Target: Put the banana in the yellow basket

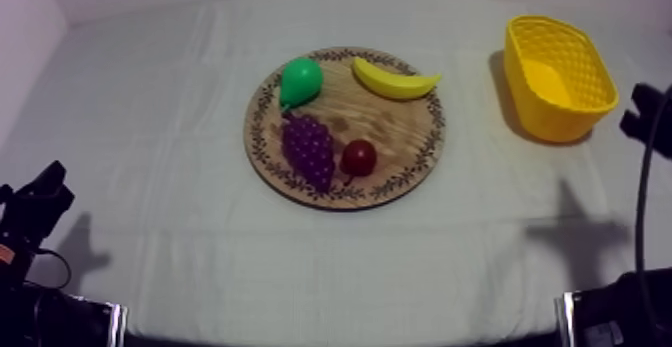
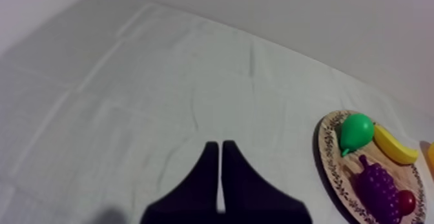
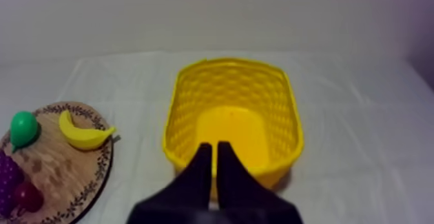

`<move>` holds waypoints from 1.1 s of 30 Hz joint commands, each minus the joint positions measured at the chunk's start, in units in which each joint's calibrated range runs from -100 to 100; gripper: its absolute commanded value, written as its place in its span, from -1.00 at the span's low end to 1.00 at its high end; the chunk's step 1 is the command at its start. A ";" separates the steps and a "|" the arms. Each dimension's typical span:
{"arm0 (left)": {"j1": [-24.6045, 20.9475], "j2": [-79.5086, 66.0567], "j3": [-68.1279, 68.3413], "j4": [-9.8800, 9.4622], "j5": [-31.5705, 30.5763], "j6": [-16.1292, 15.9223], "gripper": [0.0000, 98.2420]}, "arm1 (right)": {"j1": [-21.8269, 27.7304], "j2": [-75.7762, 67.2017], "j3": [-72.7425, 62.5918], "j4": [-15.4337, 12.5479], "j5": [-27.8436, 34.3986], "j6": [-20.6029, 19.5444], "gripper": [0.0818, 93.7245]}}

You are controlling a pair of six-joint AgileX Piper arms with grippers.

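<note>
Creased grey-white tablecloth (image 1: 300,271), plain pale wall (image 3: 213,13) behind it.

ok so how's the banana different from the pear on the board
Colour: the banana is yellow, the pear green.
Shape: the banana is long and curved, the pear plump, narrowing to one end.
Place: the banana lies by the rim nearest the yellow basket; the pear lies on the other side, next to the grapes.
Both lie on the far half of the wooden board.

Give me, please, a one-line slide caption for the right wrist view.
Shut right gripper poised at the near rim of the empty yellow basket, banana on the wooden board alongside.
</note>
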 commanded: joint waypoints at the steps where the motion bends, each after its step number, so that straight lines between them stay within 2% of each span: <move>1: -0.01 -0.03 0.02 0.01 0.05 0.01 -1.00 | -0.62 14.01 -10.38 -1.51 -1.25 9.19 -0.99; 5: -0.01 -0.03 0.02 0.01 0.05 0.00 -1.00 | -2.57 24.82 -20.37 -4.74 -2.69 15.05 -0.99; 11: -0.01 -0.03 0.02 0.01 0.05 0.02 -1.00 | -5.88 38.30 -33.63 -7.83 -1.94 22.72 -0.96; 17: -0.01 -0.03 0.02 0.01 0.05 0.00 -1.00 | -9.59 48.92 -43.15 -5.92 0.34 24.79 -0.93; 24: -0.01 -0.03 0.02 0.01 0.05 0.00 -1.00 | -14.68 57.11 -46.67 -2.26 3.22 24.71 -0.89; 33: -0.01 -0.03 0.02 0.01 0.05 0.02 -1.00 | -18.60 62.46 -45.01 -1.92 4.38 24.52 -0.87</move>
